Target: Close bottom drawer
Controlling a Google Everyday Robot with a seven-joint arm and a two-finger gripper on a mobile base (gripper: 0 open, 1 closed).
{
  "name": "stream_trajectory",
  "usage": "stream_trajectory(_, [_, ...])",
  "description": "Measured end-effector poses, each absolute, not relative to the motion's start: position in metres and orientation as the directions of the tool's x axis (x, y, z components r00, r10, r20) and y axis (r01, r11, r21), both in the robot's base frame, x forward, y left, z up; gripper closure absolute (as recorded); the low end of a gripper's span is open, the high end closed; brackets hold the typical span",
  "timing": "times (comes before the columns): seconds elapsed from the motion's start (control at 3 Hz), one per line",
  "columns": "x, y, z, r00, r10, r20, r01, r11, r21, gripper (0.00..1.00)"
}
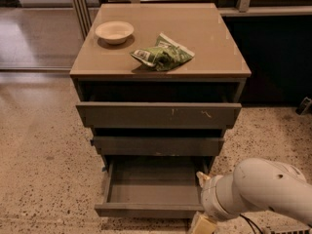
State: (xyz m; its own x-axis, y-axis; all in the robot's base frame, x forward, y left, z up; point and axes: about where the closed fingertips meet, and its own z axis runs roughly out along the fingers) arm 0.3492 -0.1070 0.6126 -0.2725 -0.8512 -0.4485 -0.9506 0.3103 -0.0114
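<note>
The bottom drawer [148,209] is the lowest of three dark grey-brown drawers and stands pulled far out, its shallow tray [153,186] empty. My white arm [258,194] comes in from the lower right. The gripper [202,224] hangs at the picture's bottom edge, just beside the right end of the drawer's front, mostly in view.
The middle drawer [158,145] and the wide top drawer [158,115] with pale scratches each stick out a little. On the cabinet top [214,38] lie a white bowl [114,31] and a green snack bag [163,55]. Speckled floor [44,169] surrounds the cabinet; a dark wall [278,57] stands at right.
</note>
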Motion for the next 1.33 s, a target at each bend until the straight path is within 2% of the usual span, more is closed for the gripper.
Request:
stream_trajectory(0.67, [0.348, -0.104, 0.603, -0.292, -0.858, -0.422, -0.948, 0.319, 0.008, 0.00])
stream_trajectory(1.33, [0.328, -0.067, 0.512, -0.366, -0.845, -0.391, -0.928, 0.364, 0.080, 0.00])
